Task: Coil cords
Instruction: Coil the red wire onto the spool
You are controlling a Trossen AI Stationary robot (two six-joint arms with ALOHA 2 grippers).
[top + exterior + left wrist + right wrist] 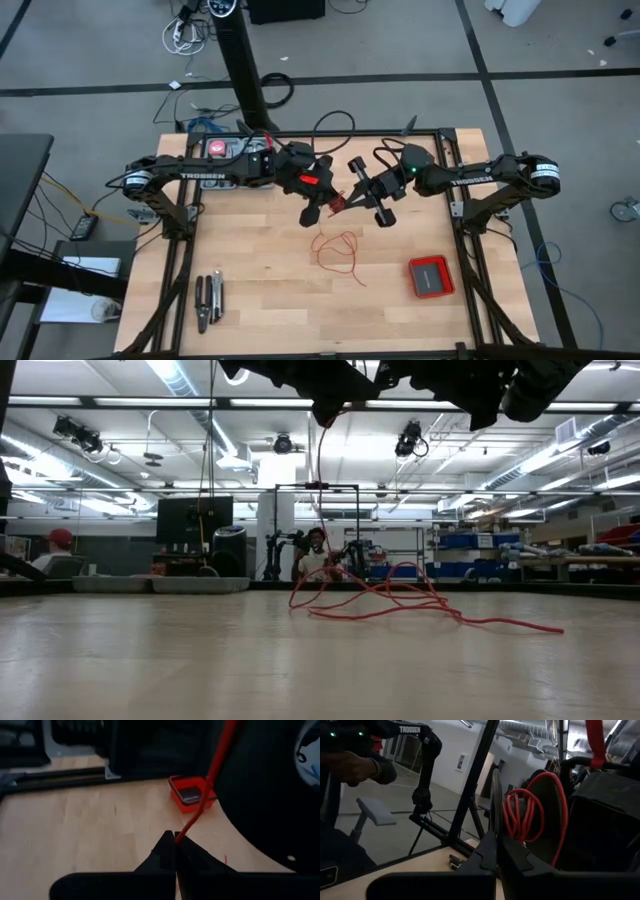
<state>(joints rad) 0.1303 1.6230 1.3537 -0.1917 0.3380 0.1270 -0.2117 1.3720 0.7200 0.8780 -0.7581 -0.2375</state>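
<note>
High view has both arms reaching in toward the middle of the wooden table [250, 300], raised above it, and the two grippers end up really close to each other. The left gripper [322, 210] is pinched shut on the red wire [338, 250]; its own wrist cam shows the strand [200, 810] coming right out from between the closed fingertips [167, 851], so there's no gap there at all. The right gripper [362, 196] sits just beside it, and its wrist cam shows the fingers [490, 851] pressed together too, with a few turns of the wire [520, 817] looped up next to a thin dark disc [496, 802], looks like a spool seen edge-on. I honestly can't tell if the fingers are gripping that disc or just lined up in front of it. The rest of the wire hangs down from the grippers and lies in loose squiggly loops on the table just below them, which the low view shows nicely: one thin strand dropping down to a messy pile [385, 600] with a tail running off sideways. Well apart from the loops there's a flat red box [430, 276] near the right side of the table, and a pair of pliers-type tools [209, 300] near the left front.
</note>
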